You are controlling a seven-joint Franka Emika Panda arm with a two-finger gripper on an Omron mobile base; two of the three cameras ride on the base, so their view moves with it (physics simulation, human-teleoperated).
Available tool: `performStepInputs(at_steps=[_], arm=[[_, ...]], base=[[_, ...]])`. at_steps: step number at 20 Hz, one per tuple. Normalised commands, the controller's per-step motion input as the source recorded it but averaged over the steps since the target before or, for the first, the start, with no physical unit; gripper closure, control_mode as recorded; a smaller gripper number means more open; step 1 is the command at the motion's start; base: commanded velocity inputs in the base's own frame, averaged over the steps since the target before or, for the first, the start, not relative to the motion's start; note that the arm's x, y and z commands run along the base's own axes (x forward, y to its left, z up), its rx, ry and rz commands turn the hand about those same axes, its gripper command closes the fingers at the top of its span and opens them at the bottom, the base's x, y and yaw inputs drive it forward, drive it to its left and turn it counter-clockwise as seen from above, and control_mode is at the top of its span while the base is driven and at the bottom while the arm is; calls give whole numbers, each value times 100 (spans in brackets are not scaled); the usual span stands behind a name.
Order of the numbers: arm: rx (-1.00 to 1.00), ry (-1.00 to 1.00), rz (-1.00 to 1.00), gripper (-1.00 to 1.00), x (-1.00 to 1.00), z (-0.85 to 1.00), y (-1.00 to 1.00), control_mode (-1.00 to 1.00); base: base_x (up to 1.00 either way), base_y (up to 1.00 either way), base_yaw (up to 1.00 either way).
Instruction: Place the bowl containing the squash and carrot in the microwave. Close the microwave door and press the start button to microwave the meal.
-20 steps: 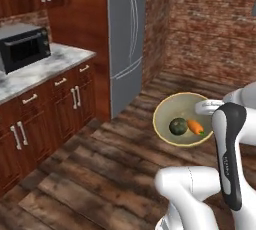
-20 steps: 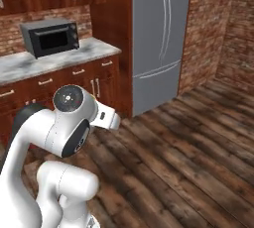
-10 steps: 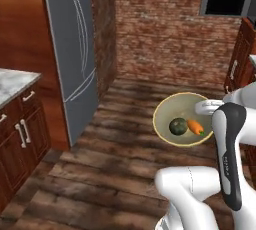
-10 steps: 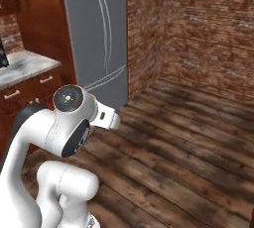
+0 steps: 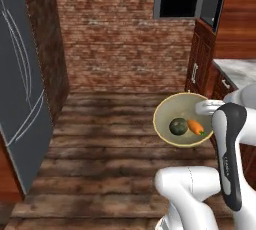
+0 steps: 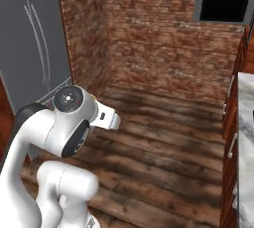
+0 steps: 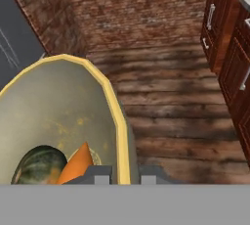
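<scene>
The bowl (image 5: 174,109) sits up in the air beside the white arm (image 5: 229,149), over the wood floor (image 5: 105,149). Inside it lie the squash (image 5: 177,126) and the carrot (image 5: 195,127) (side by side, touching). Far back, the microwave (image 5: 179,1) is open, its microwave door (image 5: 212,6) swung left.

base views forward, hand view downward

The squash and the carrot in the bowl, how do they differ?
The squash is dark green and round; the carrot is bright orange and tapered. In the left base view the squash lies left of the carrot. Both rest side by side inside the bowl.
</scene>
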Motion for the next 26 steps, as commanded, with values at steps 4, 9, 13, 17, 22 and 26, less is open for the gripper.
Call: performStepInputs(at_steps=[4, 9, 13, 17, 22, 26], arm=[[0, 0, 0, 100, 0, 0, 0, 100], [0, 0, 0, 100, 0, 0, 0, 100], [0, 0, 0, 100, 0, 0, 0, 100], [0, 0, 0, 100, 0, 0, 0, 100], [0, 0, 0, 100, 0, 0, 0, 100], [0, 0, 0, 100, 0, 0, 0, 100]], base=[[100, 1, -37], [100, 11, -33], [100, 31, -28], [100, 45, -25], [100, 50, -22], [100, 31, -27]])
